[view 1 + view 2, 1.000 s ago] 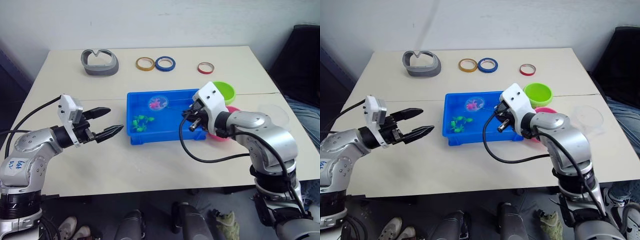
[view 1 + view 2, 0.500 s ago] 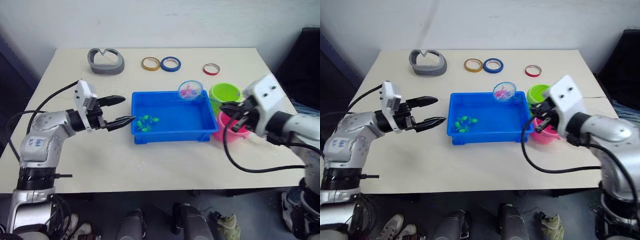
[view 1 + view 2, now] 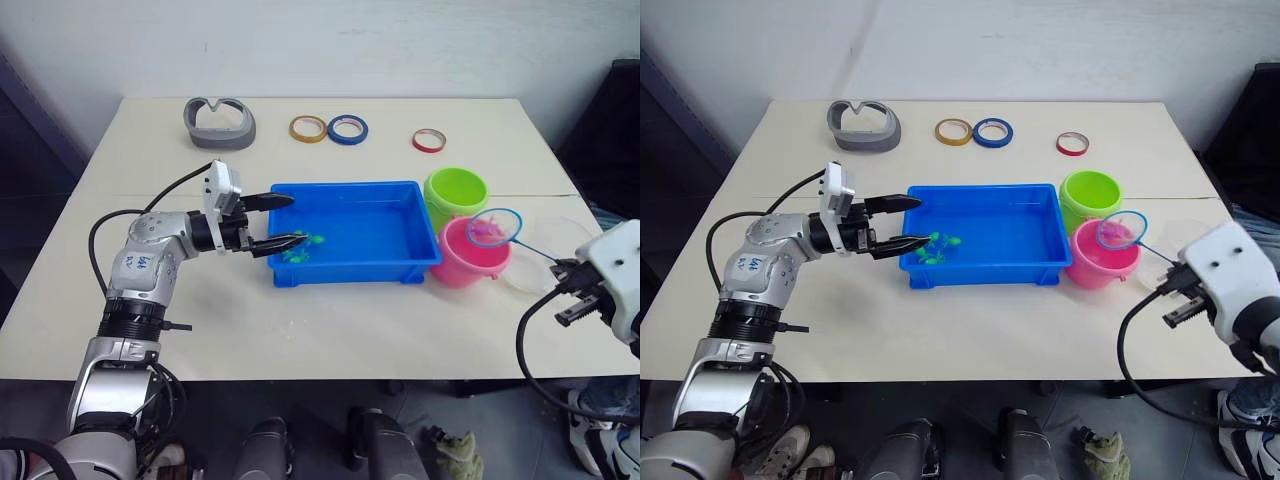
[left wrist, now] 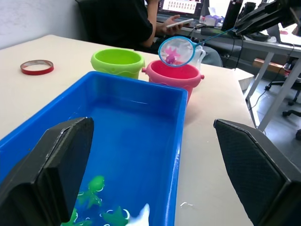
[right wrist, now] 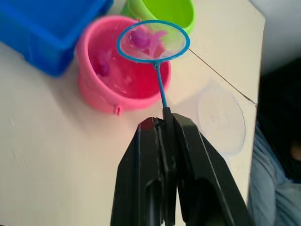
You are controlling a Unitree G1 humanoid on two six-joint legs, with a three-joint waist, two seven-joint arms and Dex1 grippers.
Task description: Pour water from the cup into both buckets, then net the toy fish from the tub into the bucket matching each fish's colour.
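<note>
At the right of the frame, the right gripper (image 5: 164, 123) pinches the net (image 3: 494, 227) by its thin handle. The handle's long axis runs up-left from the fingers, so the hoop, holding pink fish (image 5: 141, 38), points over the pink bucket (image 3: 462, 262). Centre-left, the left gripper (image 3: 283, 221) is spread over the tub (image 3: 345, 270), above green fish (image 3: 300, 245).

A cream worktop (image 3: 330, 320) stands against a plain white wall (image 3: 330, 45). Beyond its far end a person (image 4: 127, 21) in a dark top sits at a desk (image 4: 263, 44) bearing a monitor (image 4: 181, 7), with a chair base (image 4: 291, 101) on the floor nearby.
</note>
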